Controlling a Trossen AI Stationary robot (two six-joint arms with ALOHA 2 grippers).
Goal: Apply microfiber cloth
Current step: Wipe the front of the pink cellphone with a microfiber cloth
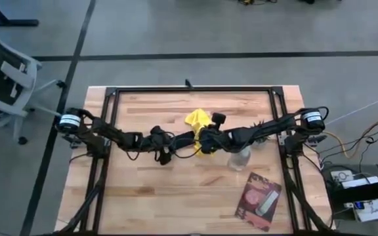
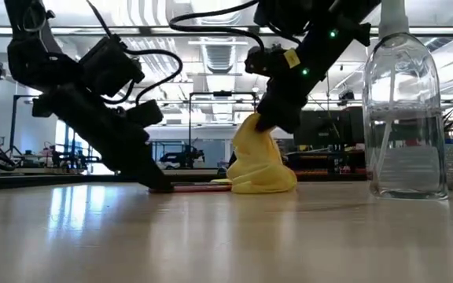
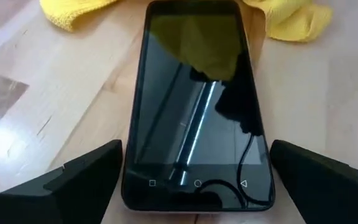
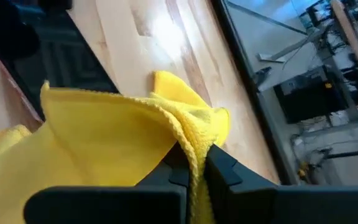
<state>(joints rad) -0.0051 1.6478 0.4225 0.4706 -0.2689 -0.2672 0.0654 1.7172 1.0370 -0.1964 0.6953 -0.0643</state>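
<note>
Pinched in the shut right claw (image 4: 194,163) by one gathered fold, the soft, light microfiber cloth (image 4: 114,134) droops onto the tabletop (image 1: 163,196) beside the phone (image 3: 194,112), which the open left claw (image 3: 197,180) straddles.

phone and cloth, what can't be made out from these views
- High view: the phone is hidden under the two arms meeting mid-table.
- Low view: the phone shows only as a thin edge, so contact with the cloth cannot be told.
- Left wrist view: the left gripper straddles the phone; grip unclear.
- High view: packet print too small.
</note>
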